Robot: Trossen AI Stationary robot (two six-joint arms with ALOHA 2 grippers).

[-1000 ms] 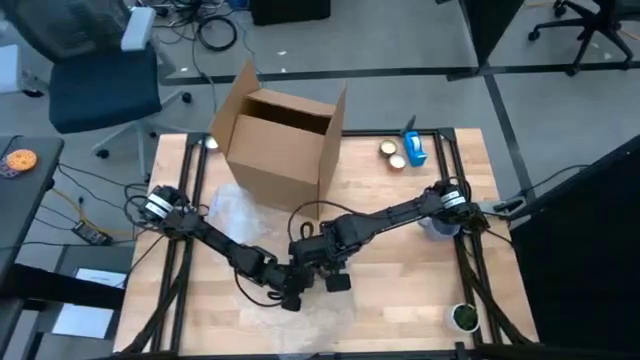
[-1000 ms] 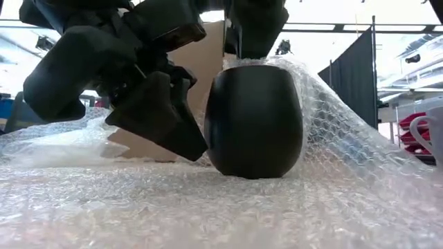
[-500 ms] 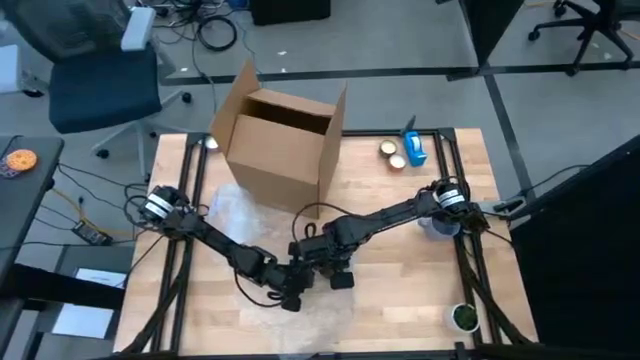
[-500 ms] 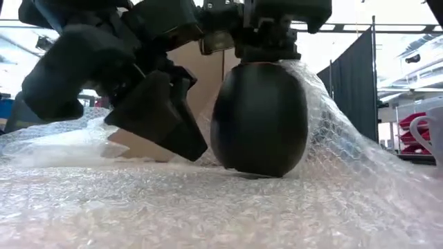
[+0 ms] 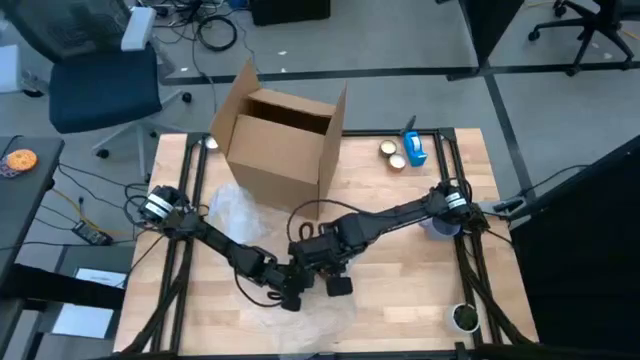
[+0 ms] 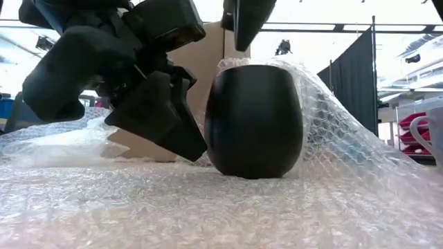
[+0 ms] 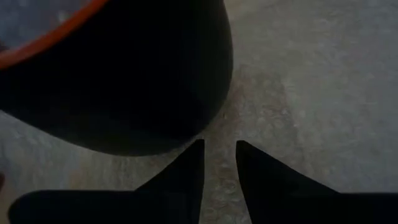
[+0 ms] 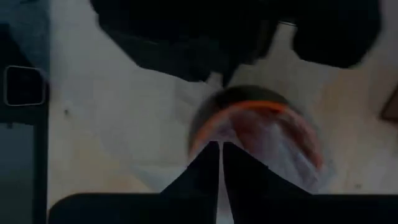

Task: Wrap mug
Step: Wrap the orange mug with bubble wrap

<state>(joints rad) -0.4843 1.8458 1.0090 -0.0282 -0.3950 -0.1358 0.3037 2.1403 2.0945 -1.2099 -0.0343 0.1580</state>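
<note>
The black mug [image 6: 254, 121], orange inside [image 8: 255, 127], stands upright on its base on the bubble wrap sheet [image 6: 208, 207]. A fold of the wrap [image 6: 332, 117] leans over the mug's far side. My right gripper [image 8: 221, 158] hangs shut just above the mug's rim, clear of it [image 6: 246, 21]. My left gripper [image 7: 219, 163] points down beside the mug's base [image 6: 197, 149], with a narrow gap between its fingers and nothing in it. In the high view both grippers meet at the table's near middle [image 5: 310, 275]. My left gripper's fingertips [image 7: 193, 155] stand low over the bubble wrap right beside the mug's base. I cannot tell whether they touch the wrap or the mug.
An open cardboard box [image 5: 280, 140] stands at the far middle. Tape rolls [image 5: 392, 155] and a blue item [image 5: 413, 148] lie at the far right. More crumpled wrap [image 5: 235, 215] lies at the left. A small pot [image 5: 463, 317] sits near the right front corner.
Half a second ago my right gripper was down on the mug's top and the mug was tipped, its base partly off the wrap. The gripper has since gone up clear of the rim, and the mug stands upright again at the same spot.
</note>
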